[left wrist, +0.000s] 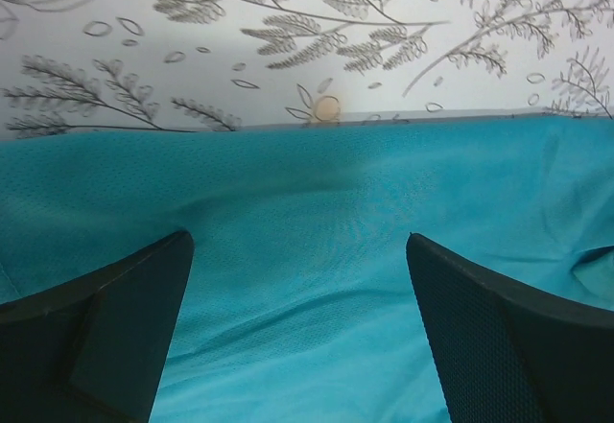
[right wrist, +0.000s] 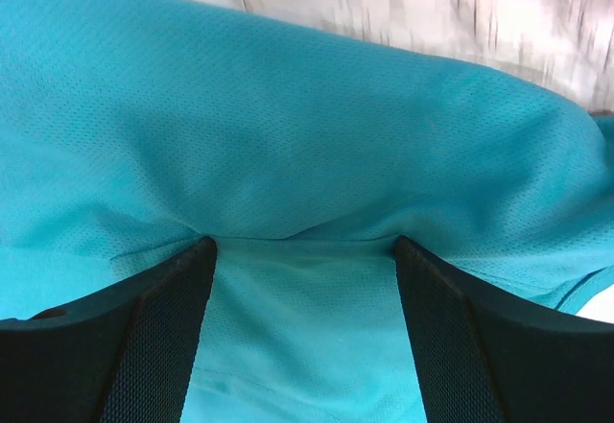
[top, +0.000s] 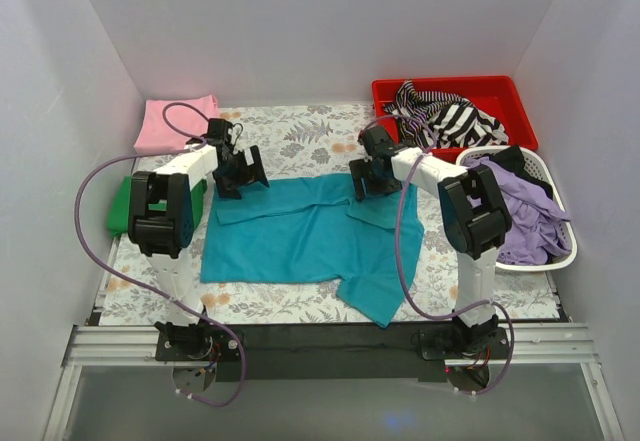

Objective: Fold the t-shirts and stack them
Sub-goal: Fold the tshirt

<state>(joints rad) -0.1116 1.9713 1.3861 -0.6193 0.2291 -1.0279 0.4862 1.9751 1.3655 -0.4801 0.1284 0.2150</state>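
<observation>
A teal t-shirt (top: 300, 236) lies spread on the leaf-patterned table, one sleeve reaching toward the near edge. My left gripper (top: 240, 173) is open just above its far left edge; teal cloth (left wrist: 307, 279) lies between the spread fingers. My right gripper (top: 372, 176) is open over the far right edge; its fingers straddle a raised fold of the teal shirt (right wrist: 307, 154). A folded pink shirt (top: 176, 122) lies at the far left corner. A folded green shirt (top: 122, 206) lies at the left edge, partly hidden by my left arm.
A red bin (top: 505, 96) holding striped black-and-white cloth stands at the back right. A white basket (top: 568, 236) with purple clothes stands on the right. White walls enclose the table. A small round tan mark (left wrist: 327, 108) sits on the tablecloth.
</observation>
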